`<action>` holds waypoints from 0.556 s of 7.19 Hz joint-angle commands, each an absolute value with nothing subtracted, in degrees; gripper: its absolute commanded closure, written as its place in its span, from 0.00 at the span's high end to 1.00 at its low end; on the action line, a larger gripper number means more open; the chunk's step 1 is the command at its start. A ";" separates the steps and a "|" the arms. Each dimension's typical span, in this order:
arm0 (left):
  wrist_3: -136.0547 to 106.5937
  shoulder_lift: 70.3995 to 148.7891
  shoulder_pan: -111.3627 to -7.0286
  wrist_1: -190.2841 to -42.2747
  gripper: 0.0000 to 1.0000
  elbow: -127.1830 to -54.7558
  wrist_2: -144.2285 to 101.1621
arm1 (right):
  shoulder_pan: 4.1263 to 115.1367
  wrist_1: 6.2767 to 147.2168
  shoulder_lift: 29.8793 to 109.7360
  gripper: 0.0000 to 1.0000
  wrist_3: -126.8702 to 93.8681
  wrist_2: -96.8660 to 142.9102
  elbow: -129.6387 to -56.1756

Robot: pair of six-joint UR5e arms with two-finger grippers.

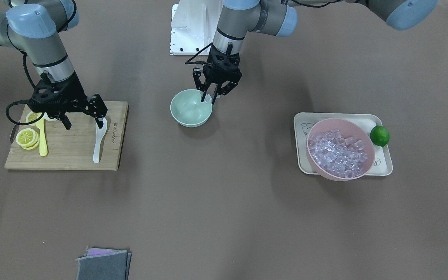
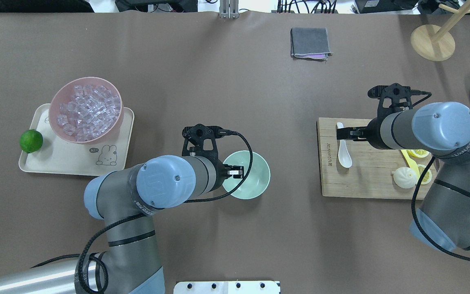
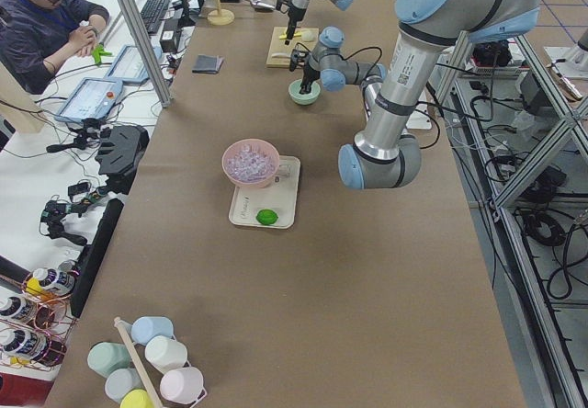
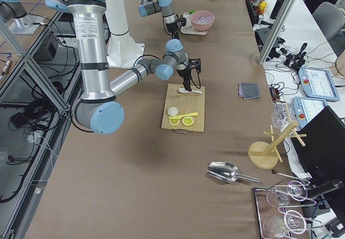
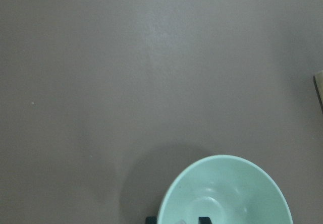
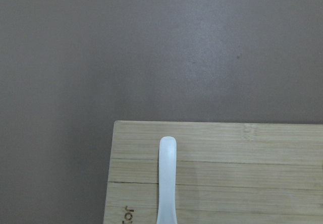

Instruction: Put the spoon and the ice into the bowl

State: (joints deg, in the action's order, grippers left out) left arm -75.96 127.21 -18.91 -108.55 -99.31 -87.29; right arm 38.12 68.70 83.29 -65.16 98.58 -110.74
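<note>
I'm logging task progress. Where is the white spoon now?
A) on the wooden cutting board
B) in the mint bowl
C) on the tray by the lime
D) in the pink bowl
A: the spoon lies flat on the cutting board, and the mint bowl holds no spoon.

**What I cannot see well**

In the left wrist view the bowl [image 5: 227,193] is cut by the bottom edge, and the left gripper [image 5: 177,220] shows only 2 dark tips there. The ice [image 1: 207,98] between them is just a pale glint. In the right wrist view the spoon [image 6: 167,178] loses its scoop below the edge, and the board [image 6: 252,173] is cut also. From both table ends the grippers are too small to judge.
</note>
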 commanded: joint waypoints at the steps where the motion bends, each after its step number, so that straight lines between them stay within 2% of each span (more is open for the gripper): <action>1: -76.38 129.19 -18.46 -111.34 0.00 -95.73 -85.97 | 38.06 68.64 82.79 1.00 -65.04 98.61 -110.04; 2: -76.38 129.29 -18.46 -112.84 0.00 -95.10 -85.17 | 38.06 68.73 82.71 1.00 -65.04 98.61 -109.87; 3: -76.46 129.20 -18.46 -113.72 0.18 -95.01 -85.17 | 38.06 68.64 82.62 1.00 -64.95 98.61 -109.25; 4: -76.64 129.11 -18.37 -115.64 0.50 -95.01 -85.17 | 37.97 68.73 82.27 1.00 -64.86 98.61 -109.07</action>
State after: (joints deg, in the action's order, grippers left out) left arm -76.48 129.14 -18.43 -113.66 -95.21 -85.30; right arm 38.02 68.68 82.58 -64.96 98.61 -109.44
